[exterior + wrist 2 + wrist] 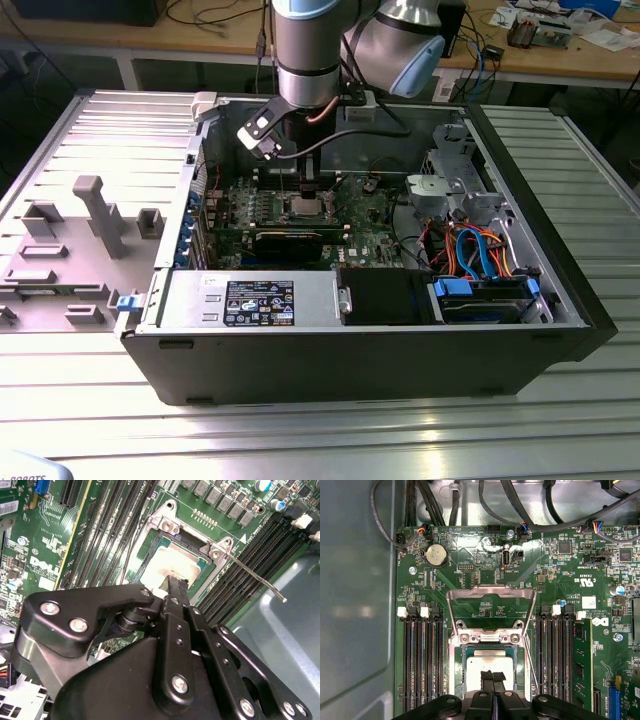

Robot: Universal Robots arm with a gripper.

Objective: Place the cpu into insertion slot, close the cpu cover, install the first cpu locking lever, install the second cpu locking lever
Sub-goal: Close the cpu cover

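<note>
First wrist view, jaws pressed together over cpu [487,661] in insertion slot [461,676], cpu cover [491,587] raised, memory slots [422,665] flanking

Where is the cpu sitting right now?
In the first wrist view the cpu lies in the insertion slot, between the memory slot banks, under the gripper.

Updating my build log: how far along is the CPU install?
Done: the cpu lies in the insertion slot. In hand: the shut gripper is over it. Left: the cpu cover is open; a locking lever sticks out unlatched.
</note>
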